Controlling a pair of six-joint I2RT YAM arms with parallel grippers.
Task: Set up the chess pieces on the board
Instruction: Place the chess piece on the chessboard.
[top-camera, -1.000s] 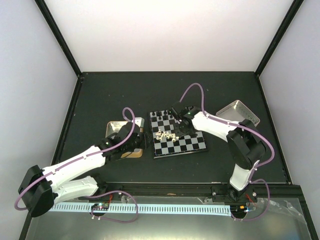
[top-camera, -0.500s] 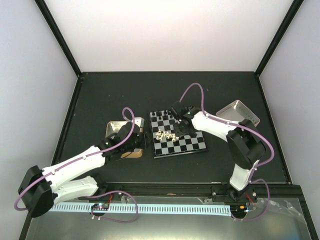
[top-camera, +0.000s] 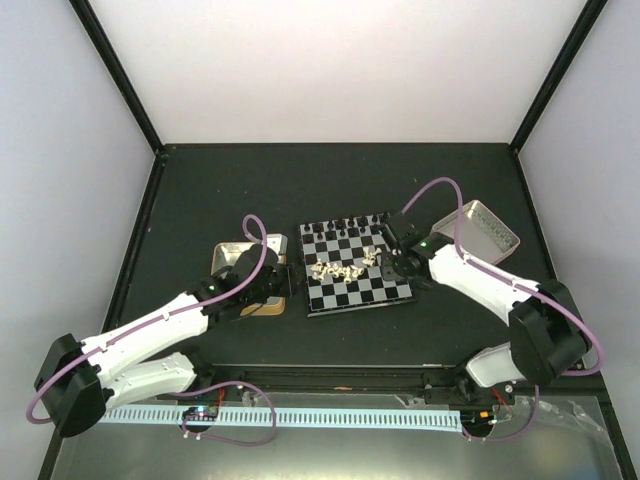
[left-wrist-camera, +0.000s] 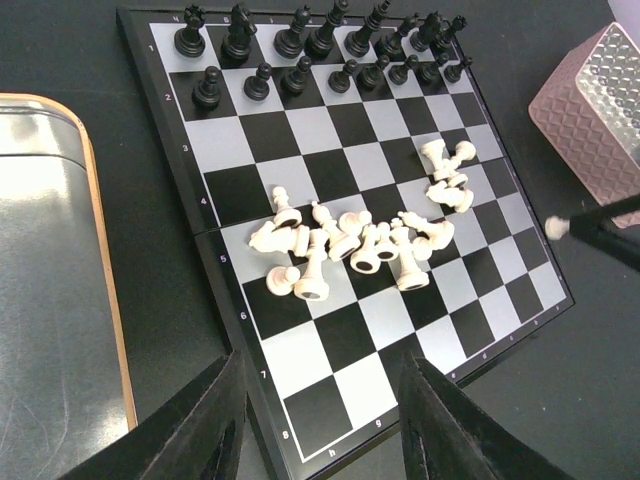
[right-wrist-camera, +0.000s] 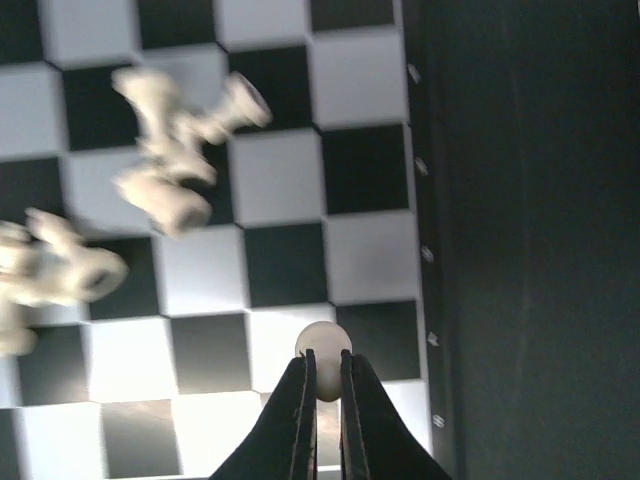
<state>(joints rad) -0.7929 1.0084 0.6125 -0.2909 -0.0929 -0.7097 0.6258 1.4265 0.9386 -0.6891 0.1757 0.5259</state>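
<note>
The board lies mid-table, its black pieces standing in two rows along the far edge. Cream pieces lie toppled in a heap across the middle, and a smaller cluster lies to their right. My right gripper is shut on a cream pawn, held just above the board's near right squares; the left wrist view also shows the pawn. My left gripper hangs open just off the board's left edge with nothing between its fingers.
A gold-rimmed tin tray sits left of the board, under my left arm. A silver tray stands at the back right. The table is dark, with walls at the back and sides.
My right arm has swung from the board's middle to its right side, and its jaws have shut on a cream pawn. The left arm has hardly moved.
</note>
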